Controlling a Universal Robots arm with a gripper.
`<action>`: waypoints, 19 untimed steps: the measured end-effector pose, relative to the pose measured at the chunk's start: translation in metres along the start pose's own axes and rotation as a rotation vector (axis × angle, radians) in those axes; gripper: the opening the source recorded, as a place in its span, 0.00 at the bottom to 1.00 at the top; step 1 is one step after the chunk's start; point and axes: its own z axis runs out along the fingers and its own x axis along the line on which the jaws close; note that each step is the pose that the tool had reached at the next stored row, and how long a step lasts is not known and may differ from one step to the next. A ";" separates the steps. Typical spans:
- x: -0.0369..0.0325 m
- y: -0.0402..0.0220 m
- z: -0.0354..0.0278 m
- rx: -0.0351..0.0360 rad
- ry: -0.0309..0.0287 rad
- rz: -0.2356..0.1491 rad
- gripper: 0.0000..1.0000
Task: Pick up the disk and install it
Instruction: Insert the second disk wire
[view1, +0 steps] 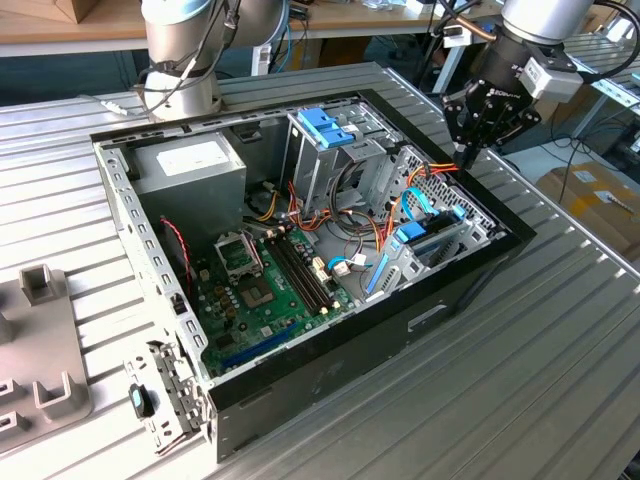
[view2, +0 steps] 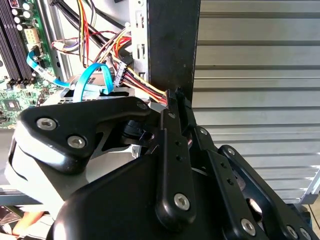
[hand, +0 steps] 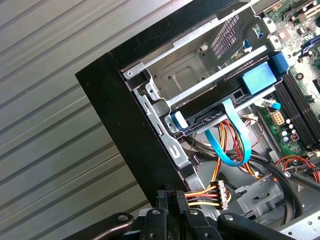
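Open PC case lies flat on ribbed metal table, motherboard exposed w/ power supply at far end. Blue-topped drive cage stands upright mid-case. Gripper hangs just above case's edge on the exterior view's right, by orange cables. Grey fixture sits near table's edge on the exterior view's left.

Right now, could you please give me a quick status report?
Gripper above the case's edge on the exterior view's right, jaws shut on a cable plug. Disk sits in its bay. Loose cables nearby.
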 end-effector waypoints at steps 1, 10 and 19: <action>0.0000 0.0000 0.0000 0.0000 0.0001 0.000 0.21; 0.0000 0.0000 0.0003 0.0000 0.0000 0.000 0.16; 0.0002 0.0000 -0.0032 0.0001 -0.0001 0.000 0.16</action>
